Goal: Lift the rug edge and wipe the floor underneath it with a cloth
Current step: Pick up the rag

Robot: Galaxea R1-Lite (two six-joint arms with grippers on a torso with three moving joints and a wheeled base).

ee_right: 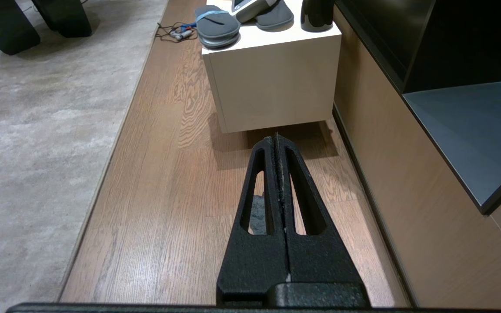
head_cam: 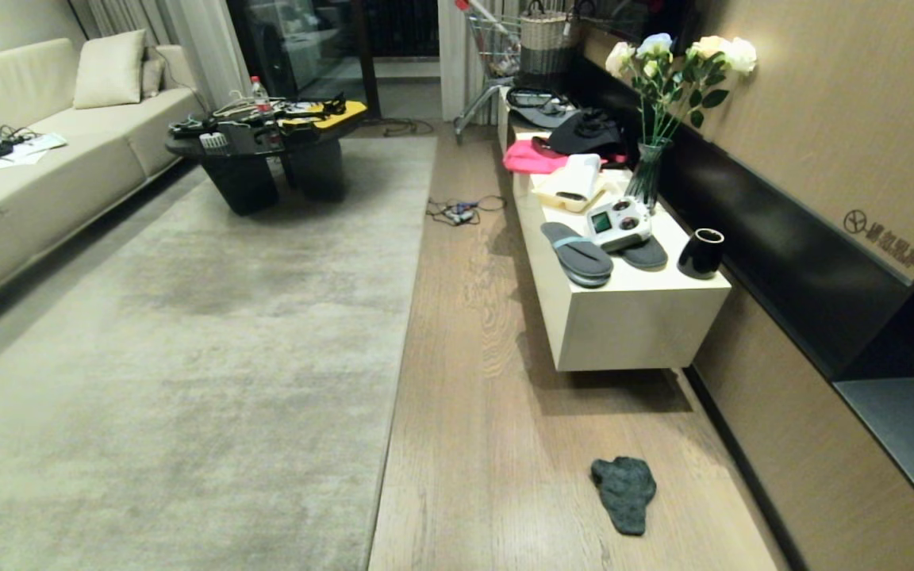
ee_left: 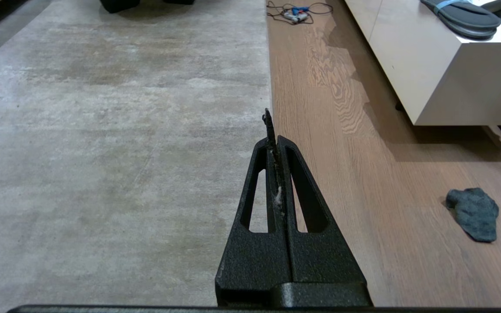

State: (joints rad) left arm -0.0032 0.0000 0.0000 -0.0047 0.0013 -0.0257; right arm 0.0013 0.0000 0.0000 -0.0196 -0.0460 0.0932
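Note:
The rug edge [head_cam: 400, 349] runs straight away from me down the middle of the head view, lying flat on the wood-grain floor [head_cam: 489, 428]. A small dark grey-green cloth [head_cam: 624, 492] lies crumpled on the floor planks to the right of the rug, close in front of me. Neither gripper shows in the head view. My left gripper [ee_left: 275, 138] hangs shut and empty above the rug edge [ee_left: 269, 78], the cloth [ee_left: 473, 214] off to its side. My right gripper [ee_right: 275, 139] is shut and empty over the floor, and the cloth [ee_right: 257, 213] peeks through a finger slot.
A low white cabinet [head_cam: 631, 325] with slippers, a black cup and a flower vase stands along the right wall [head_cam: 806, 373]. A tangle of cable [head_cam: 457, 211] lies on the floor further off. A black coffee table [head_cam: 266, 159] sits on the rug, with a sofa [head_cam: 28, 182] at left.

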